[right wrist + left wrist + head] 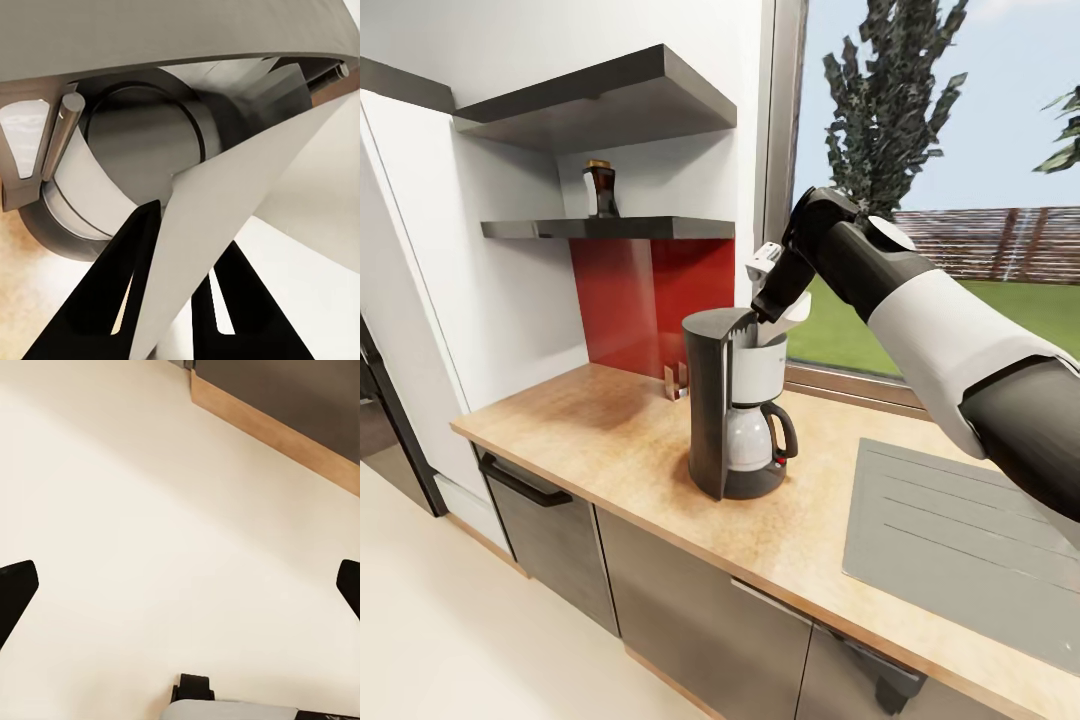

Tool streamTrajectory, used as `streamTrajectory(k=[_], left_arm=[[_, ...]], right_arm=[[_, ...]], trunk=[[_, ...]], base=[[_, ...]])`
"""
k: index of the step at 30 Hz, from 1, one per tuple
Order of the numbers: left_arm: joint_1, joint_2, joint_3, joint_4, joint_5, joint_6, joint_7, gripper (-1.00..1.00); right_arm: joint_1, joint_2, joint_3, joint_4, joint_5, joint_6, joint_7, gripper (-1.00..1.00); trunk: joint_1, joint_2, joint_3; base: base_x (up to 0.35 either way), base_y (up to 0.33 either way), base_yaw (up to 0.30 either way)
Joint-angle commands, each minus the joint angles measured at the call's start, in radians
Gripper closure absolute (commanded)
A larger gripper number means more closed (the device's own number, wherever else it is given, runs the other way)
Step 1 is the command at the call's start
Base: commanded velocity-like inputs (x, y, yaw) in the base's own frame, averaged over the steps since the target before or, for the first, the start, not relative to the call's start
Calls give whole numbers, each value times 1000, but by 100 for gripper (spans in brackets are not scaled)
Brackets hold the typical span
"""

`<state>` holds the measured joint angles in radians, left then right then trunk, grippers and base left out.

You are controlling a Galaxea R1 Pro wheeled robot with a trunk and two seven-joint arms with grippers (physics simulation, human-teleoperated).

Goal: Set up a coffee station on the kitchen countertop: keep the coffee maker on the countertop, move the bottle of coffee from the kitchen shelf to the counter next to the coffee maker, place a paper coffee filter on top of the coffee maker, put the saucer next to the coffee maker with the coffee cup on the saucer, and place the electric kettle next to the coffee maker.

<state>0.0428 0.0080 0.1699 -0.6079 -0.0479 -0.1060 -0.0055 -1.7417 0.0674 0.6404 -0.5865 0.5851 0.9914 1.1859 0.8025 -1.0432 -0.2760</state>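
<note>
The right gripper (772, 312) hangs just above the coffee maker (735, 415), its dark fingers (127, 281) pinched on the paper coffee filter (225, 225), one on each face of the white sheet. In the right wrist view the filter runs up between the fingers and spreads over the round opening of the maker's white housing (whether it touches the rim is hard to say). The coffee maker stands on the kitchen countertop (610, 425), in front of the red panel (650, 300). The bottle of coffee (599, 190) sits on the kitchen shelf (610, 228) above. The left gripper (180, 585) is spread wide over pale floor (150, 510).
</note>
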Motion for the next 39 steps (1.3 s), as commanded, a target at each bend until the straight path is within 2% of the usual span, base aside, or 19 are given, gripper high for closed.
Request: streamTrajectory(k=[1,9,10,39], left_arm=[[0,0,2,-1,-5,-2,-1,-100],[0,0,2,-1,-5,-2,-1,-100],[0,0,2,-1,-4,-2,-1,-100],[0,0,2,-1,-5,-2,-1,-100]], right_arm=[[-1,0,1,-1,9,8,8,100],[0,0,1,-2,8,7,9,100],[-1,0,1,-2,8,7,9,-100],[0,0,0,-2,5,7,10,-100]], trunk=[[0,-1,-1],[0,-1,-1],[0,-1,-1],[0,-1,-1]], base=[[0,0,0],[0,0,0],[0,0,0],[0,0,0]])
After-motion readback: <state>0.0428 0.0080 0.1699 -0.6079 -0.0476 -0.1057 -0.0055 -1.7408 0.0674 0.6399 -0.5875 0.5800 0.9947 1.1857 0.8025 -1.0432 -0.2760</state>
